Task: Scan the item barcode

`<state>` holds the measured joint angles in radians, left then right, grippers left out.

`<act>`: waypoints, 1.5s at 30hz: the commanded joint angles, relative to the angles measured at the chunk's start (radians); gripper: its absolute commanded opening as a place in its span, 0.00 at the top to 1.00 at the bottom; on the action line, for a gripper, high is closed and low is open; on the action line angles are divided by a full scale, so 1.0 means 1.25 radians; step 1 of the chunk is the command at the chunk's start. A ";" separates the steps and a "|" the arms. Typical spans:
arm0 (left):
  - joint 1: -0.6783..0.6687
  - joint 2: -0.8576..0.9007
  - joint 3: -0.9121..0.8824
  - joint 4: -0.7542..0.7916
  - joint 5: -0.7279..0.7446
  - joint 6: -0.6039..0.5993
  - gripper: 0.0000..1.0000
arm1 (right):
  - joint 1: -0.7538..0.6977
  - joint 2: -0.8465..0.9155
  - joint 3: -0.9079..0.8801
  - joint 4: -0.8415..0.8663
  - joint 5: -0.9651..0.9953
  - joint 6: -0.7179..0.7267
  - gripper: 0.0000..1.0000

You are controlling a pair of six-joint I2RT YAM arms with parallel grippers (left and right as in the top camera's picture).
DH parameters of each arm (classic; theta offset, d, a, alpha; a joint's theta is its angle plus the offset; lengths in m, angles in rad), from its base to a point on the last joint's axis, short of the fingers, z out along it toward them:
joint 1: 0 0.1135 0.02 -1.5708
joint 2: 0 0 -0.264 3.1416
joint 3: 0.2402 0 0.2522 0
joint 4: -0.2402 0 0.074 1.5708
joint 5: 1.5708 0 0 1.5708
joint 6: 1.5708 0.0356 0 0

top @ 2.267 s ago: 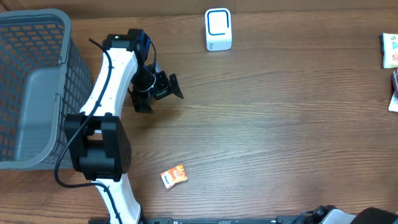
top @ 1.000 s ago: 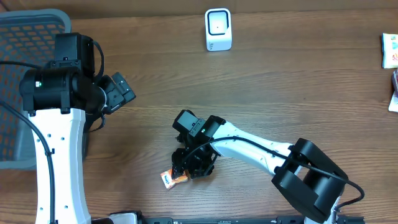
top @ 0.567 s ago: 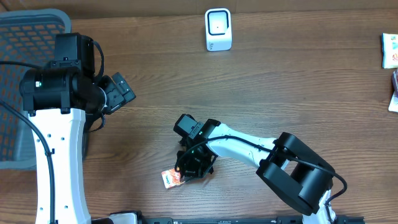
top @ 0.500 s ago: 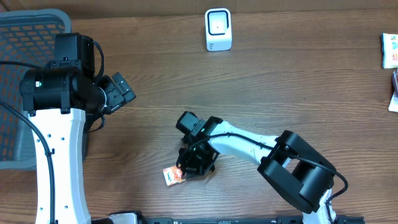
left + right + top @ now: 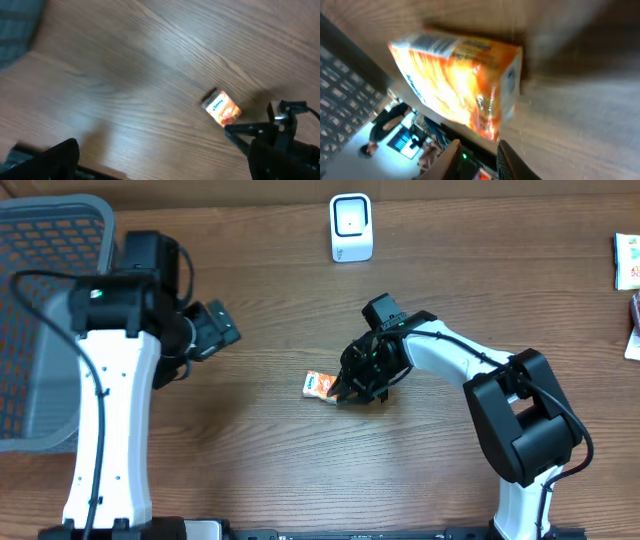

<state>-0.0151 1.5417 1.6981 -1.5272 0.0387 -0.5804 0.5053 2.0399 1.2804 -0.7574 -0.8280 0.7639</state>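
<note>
- As the overhead view showed, the right claw [image 5: 347, 389] sat narrow at 3 o'clock of the orange box [image 5: 319, 385], mid-tabletop [image 5: 480, 300]. The scanner [image 5: 351, 227] stood at 12 o'clock, well apart.
- Left wrist: the left claw [image 5: 165, 147] gaped wide, empty.
- Right wrist: the box's corner neared the fingertips [image 5: 453, 159], grip unclear. A thin hold might let it twist or drop, hiding the barcode.

Background is a brown wood-grain table [image 5: 480, 300], planks running left-right, and it fills most of the overhead and left wrist views. Floor and a person are visible past the table edge in the right wrist view. Lighting is even and from above, with soft short shadows; the left wrist view shows a pale sheen across the wood. A grey plastic mesh basket [image 5: 30, 250] sits at the far left edge. A white-and-green packet [image 5: 627, 262] and a dark red packet [image 5: 634, 330] are cut off at the right edge.
</note>
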 commanded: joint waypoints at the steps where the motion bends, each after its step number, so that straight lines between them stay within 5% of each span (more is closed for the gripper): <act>1: -0.031 0.023 -0.053 0.033 0.065 0.040 0.00 | 0.008 -0.025 0.002 -0.030 -0.002 -0.066 0.74; 3: -0.053 0.037 -0.079 0.048 0.068 0.040 0.09 | 0.004 -0.059 0.030 -0.086 0.087 -0.090 0.69; 4: -0.061 0.042 -0.091 0.054 0.068 0.040 0.14 | 0.000 -0.078 0.050 -0.117 0.138 -0.112 0.57; 5: -0.070 0.047 -0.105 0.060 0.068 0.040 0.16 | -0.005 -0.096 0.074 -0.140 0.173 -0.158 0.24; 6: -0.076 0.053 -0.117 0.069 0.069 0.040 0.20 | -0.011 -0.107 0.092 -0.152 0.188 -0.204 0.17; 8: -0.092 0.068 -0.142 0.093 0.069 0.039 0.30 | -0.027 -0.116 0.119 -0.149 0.200 -0.274 0.41; 14: -0.112 0.118 -0.149 0.103 0.070 0.039 0.54 | -0.032 -0.092 0.115 -0.092 0.254 -0.277 0.73; 16: -0.119 0.137 -0.149 0.100 0.075 0.039 0.81 | -0.024 -0.066 0.111 -0.061 0.255 -0.260 0.82; 18: -0.124 0.151 -0.149 0.093 0.074 0.039 0.96 | -0.017 -0.042 0.111 -0.053 0.255 -0.229 0.91; 33: -0.199 0.261 -0.189 0.099 0.075 0.033 0.96 | 0.092 0.035 0.113 -0.124 0.232 -0.147 0.96; 39: -0.234 0.276 -0.308 0.208 0.198 0.033 0.96 | 0.018 -0.026 0.147 -0.172 0.206 -0.151 0.96; 43: -0.255 0.276 -0.396 0.319 0.218 -0.052 0.96 | -0.045 -0.042 0.165 -0.190 0.206 -0.193 0.79; 45: -0.256 0.276 -0.434 0.373 0.218 -0.082 0.96 | -0.061 -0.040 0.164 -0.195 0.216 -0.212 0.80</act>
<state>-0.3279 1.8797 1.2129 -1.1103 0.2787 -0.5980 0.4503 2.0277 1.4635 -0.9913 -0.5621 0.5430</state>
